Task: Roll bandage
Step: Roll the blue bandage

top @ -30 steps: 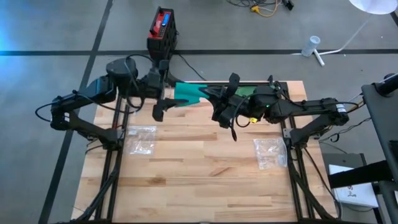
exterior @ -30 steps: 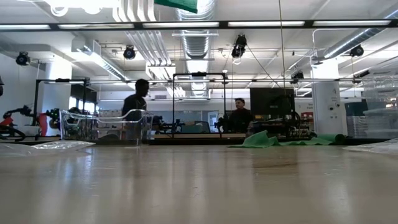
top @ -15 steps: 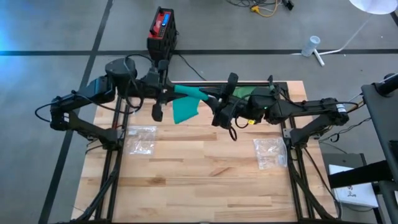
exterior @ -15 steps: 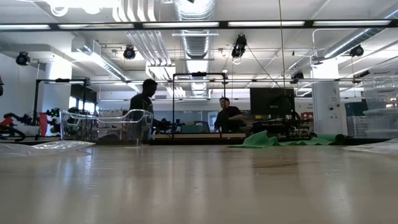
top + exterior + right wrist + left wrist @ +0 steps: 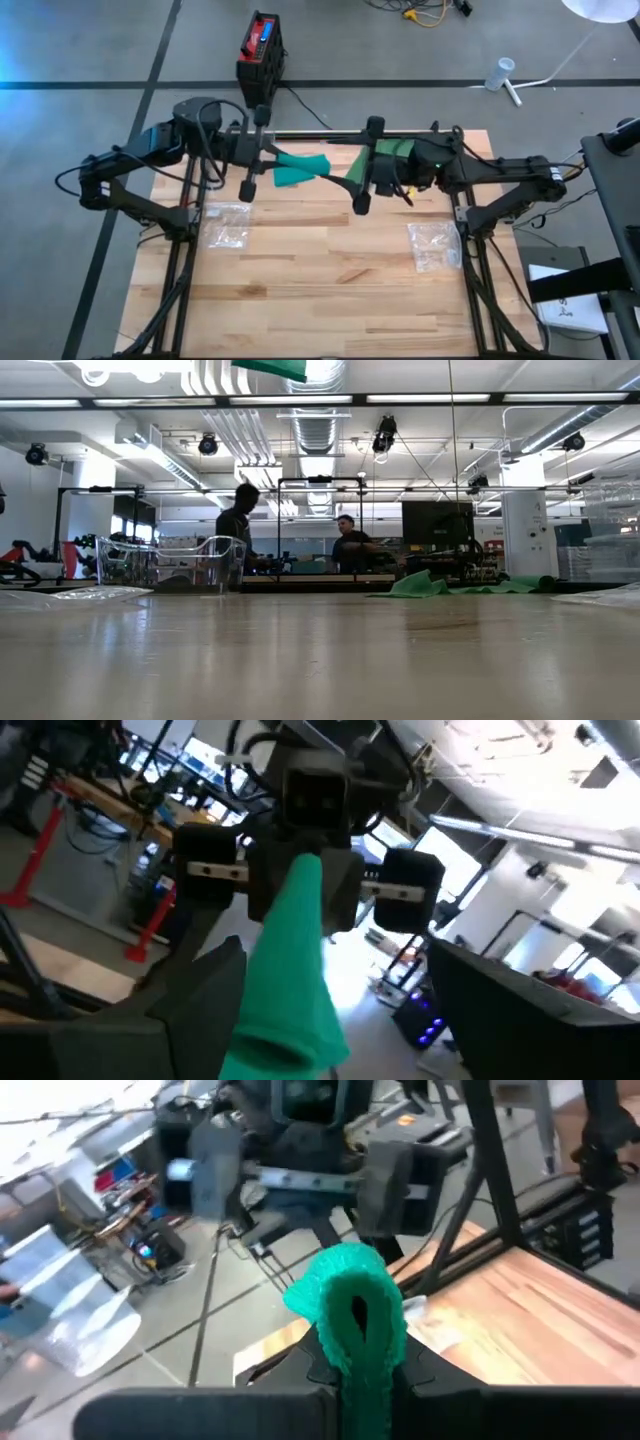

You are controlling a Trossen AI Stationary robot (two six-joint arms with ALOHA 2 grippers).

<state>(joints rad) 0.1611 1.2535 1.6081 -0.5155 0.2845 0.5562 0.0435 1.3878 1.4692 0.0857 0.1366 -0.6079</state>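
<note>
Green bandage [image 5: 297,168], bunched and fanned, in left hand [image 5: 262,153].

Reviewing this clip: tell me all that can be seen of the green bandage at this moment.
The green, knitted-looking fabric bandage hangs in the air above the far part of the wooden table, stretched between the two arms. The left hand is shut on one end, where the cloth bunches into a narrow fold. From there it fans wider, then narrows toward the right hand, whose fingers stand open around it. More green cloth lies on the table behind.
</note>
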